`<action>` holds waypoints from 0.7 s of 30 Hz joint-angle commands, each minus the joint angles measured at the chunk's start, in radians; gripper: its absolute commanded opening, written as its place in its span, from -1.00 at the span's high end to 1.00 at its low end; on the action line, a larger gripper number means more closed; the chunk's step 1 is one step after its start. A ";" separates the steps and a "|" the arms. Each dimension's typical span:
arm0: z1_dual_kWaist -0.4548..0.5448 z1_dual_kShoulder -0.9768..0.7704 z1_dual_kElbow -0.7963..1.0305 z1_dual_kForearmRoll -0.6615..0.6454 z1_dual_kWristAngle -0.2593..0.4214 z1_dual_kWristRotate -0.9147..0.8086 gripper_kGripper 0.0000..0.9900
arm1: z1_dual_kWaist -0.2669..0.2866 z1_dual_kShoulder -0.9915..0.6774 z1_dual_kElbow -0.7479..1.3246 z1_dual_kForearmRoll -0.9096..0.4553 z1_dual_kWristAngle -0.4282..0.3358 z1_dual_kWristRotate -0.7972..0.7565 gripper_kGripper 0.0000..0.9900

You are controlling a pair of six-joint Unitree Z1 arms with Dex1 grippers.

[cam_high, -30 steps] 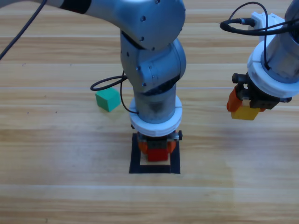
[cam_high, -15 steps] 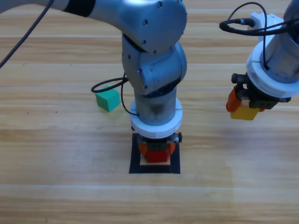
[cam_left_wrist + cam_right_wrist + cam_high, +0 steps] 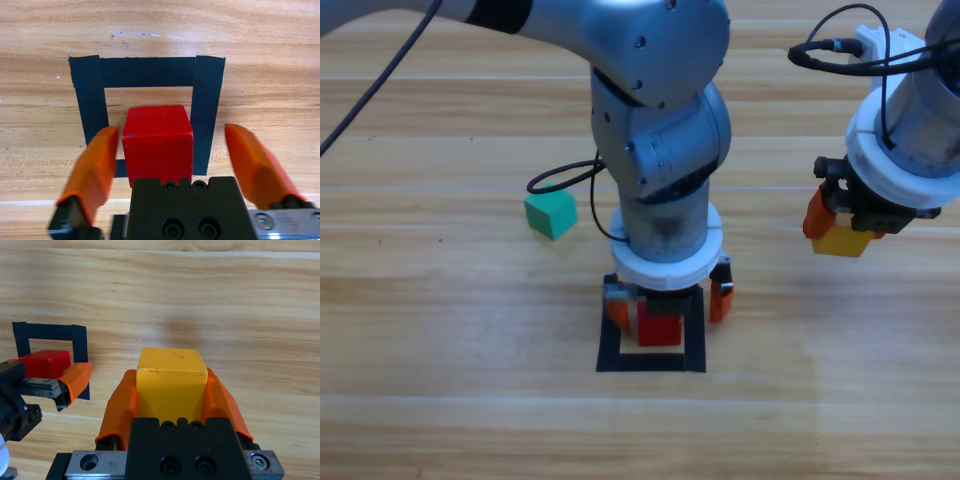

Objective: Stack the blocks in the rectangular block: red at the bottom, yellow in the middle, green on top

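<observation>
Red cube [image 3: 158,140] matte, sharp-edged, inside black tape outline [image 3: 148,71]

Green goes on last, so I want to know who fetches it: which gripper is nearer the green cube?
Left. The left gripper is open around the red cube in the tape square, just right of the green cube. The right gripper, holding the yellow cube, is far across the table.

left hand [image 3: 669,302] now open off red [image 3: 660,327]

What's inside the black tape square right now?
The red cube sits inside the tape square, nothing on top, between the open left gripper. One edge of the square is hidden behind the gripper body. The right gripper holds the yellow cube off to the side.
</observation>
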 commanded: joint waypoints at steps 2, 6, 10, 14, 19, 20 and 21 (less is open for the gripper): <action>-0.029 0.030 0.002 0.013 0.018 -0.014 -1.00 | 0.018 0.082 -0.017 0.007 0.023 -0.003 1.00; -0.029 -0.024 -0.033 0.069 0.052 -0.031 -1.00 | 0.018 0.079 -0.021 0.007 0.023 -0.002 1.00; -0.016 -0.117 -0.030 0.106 0.080 -0.022 -1.00 | 0.018 0.078 -0.023 0.007 0.023 0.000 1.00; 0.017 -0.199 -0.023 0.129 0.090 -0.006 -1.00 | 0.027 0.078 -0.029 0.008 0.020 0.000 1.00; 0.036 -0.280 -0.013 0.154 0.104 0.012 -1.00 | 0.073 0.105 -0.072 0.043 0.004 0.014 1.00; 0.043 -0.295 -0.001 0.163 0.113 0.020 -1.00 | 0.085 0.121 -0.090 0.054 0.004 0.015 1.00; 0.050 -0.314 0.017 0.163 0.123 0.033 -1.00 | 0.096 0.135 -0.109 0.065 0.004 0.015 1.00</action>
